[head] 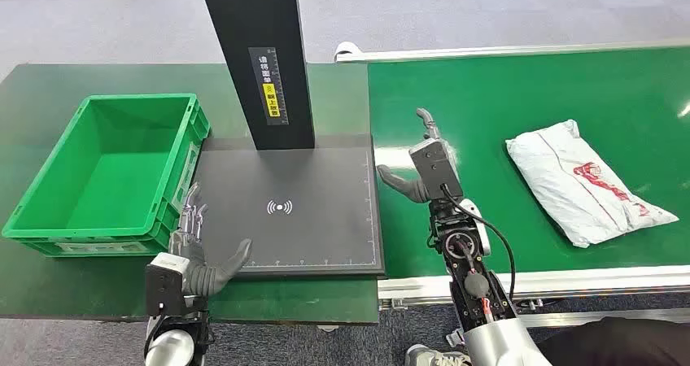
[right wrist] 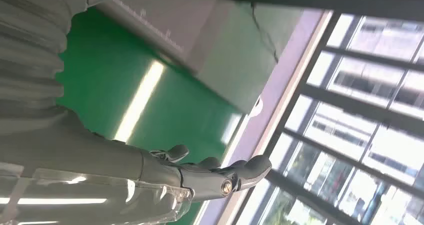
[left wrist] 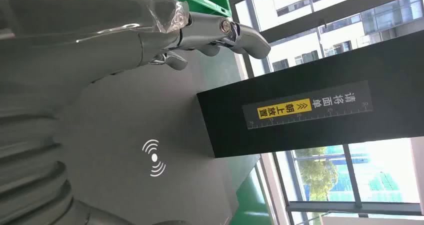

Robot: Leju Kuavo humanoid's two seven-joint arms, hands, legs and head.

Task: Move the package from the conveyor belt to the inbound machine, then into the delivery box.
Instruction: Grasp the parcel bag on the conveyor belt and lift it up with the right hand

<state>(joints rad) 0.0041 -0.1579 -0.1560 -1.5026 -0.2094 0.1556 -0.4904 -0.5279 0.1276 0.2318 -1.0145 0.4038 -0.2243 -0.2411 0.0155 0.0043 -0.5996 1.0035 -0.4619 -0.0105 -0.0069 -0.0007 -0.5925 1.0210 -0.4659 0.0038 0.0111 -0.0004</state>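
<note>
While the package point(head: 587, 182), a white plastic mailer bag with red print, lies flat on the green conveyor belt point(head: 521, 89) toward its right side, nothing of the task has yet been carried out: the bag has not been lifted. It sits well apart from the right hand point(head: 423, 164), off to that hand's right, with bare belt between them. Its long axis runs on a diagonal, from the far end nearer the belt's middle to the near end closer to the belt's right edge. The right hand hovers over the belt's left part, just beside the dark scanner platform point(head: 317, 179) of the inbound machine, its fingers point(right wrist: 235, 172) spread and holding nothing. The left hand point(head: 195, 252) rests at the near left corner of that platform, beside the green delivery crate point(head: 49, 195) on the counter point(head: 49, 81), fingers likewise apart and empty. Judging from this, the right hand is much the nearer, and the coming reach would have to go sideways to the right, with the fingers closing across the bag's short width.
</note>
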